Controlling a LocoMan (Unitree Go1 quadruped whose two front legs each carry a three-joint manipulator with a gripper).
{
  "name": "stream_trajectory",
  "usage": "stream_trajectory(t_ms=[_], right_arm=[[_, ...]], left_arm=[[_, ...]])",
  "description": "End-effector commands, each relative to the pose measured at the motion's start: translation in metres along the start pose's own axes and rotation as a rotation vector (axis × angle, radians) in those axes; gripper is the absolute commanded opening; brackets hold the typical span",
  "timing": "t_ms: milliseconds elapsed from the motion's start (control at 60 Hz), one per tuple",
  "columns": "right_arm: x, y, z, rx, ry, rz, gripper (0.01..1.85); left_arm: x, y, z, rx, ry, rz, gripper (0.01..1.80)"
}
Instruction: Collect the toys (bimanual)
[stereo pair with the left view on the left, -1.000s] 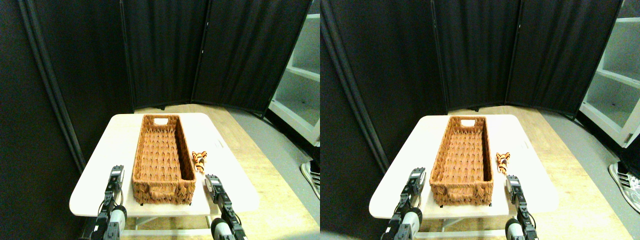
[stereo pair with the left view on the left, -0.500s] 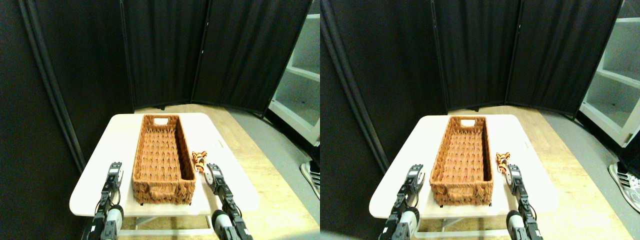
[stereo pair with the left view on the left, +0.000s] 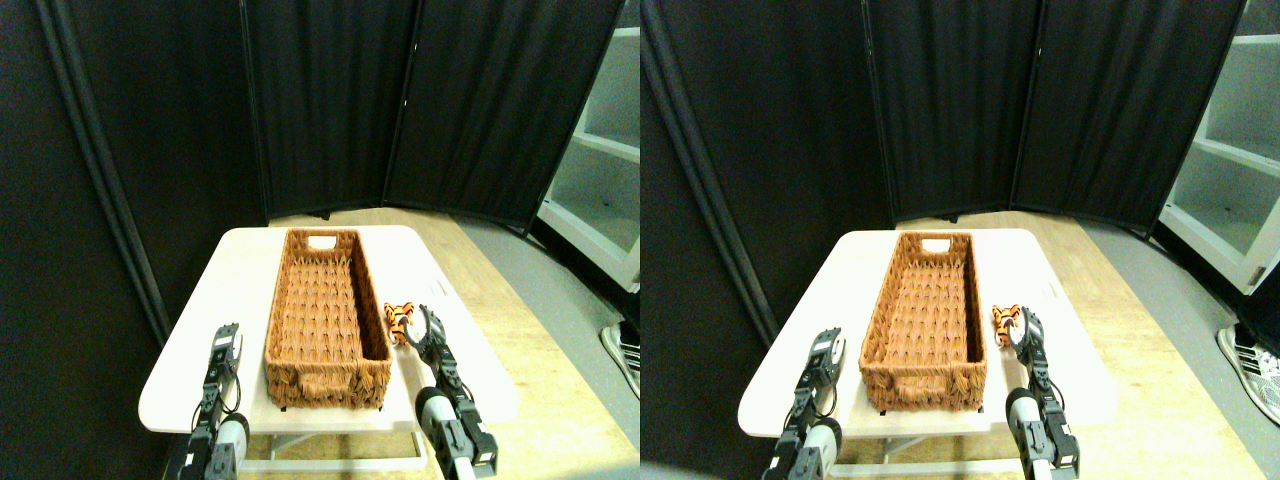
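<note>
Reaching beside the tiger (stereo pair with the left view on the left: 399, 320), your right gripper (stereo pair with the left view on the left: 428, 326) spreads wide; your left gripper (stereo pair with the left view on the left: 226, 342), state unclear, hovers left of the basket (stereo pair with the left view on the left: 325, 320).

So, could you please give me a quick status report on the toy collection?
Right gripper beside the orange-black striped tiger toy, right of the long brown wicker basket. Left gripper over white table, left of basket. Nothing blocking.

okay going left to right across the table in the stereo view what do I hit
Left tool → brown wicker basket → orange-black striped tiger toy → right tool, right beside the tiger, all over the white table.
</note>
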Motion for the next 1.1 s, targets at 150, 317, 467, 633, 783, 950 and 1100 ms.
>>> stream_trajectory(t_ms=[150,317,467,633,783,950,1100], right_arm=[[0.007,0.005,-0.002,0.106,-0.032,-0.005,0.34],[0.008,0.008,0.000,0.178,-0.043,0.016,0.35],[0.009,0.013,0.002,0.298,-0.041,0.030,0.34],[0.007,0.018,0.004,0.448,-0.027,-0.007,0.36],[0.003,0.024,0.008,0.463,-0.031,0.022,0.37],[-0.005,0.034,0.013,0.437,-0.031,0.083,0.34],[-0.004,0.039,0.015,0.441,-0.019,0.103,0.40]], left_arm=[[0.005,0.005,0.008,-0.015,-0.055,-0.012,0.09],[0.006,0.008,0.016,-0.096,-0.102,0.023,0.11],[0.007,0.008,0.017,-0.197,-0.084,0.037,0.10],[0.010,0.010,0.015,-0.277,-0.081,0.038,0.12],[0.010,0.006,0.013,-0.311,-0.069,0.045,0.15],[0.010,0.002,0.013,-0.307,-0.066,0.031,0.12],[0.013,0.002,0.011,-0.273,-0.063,0.022,0.10]])
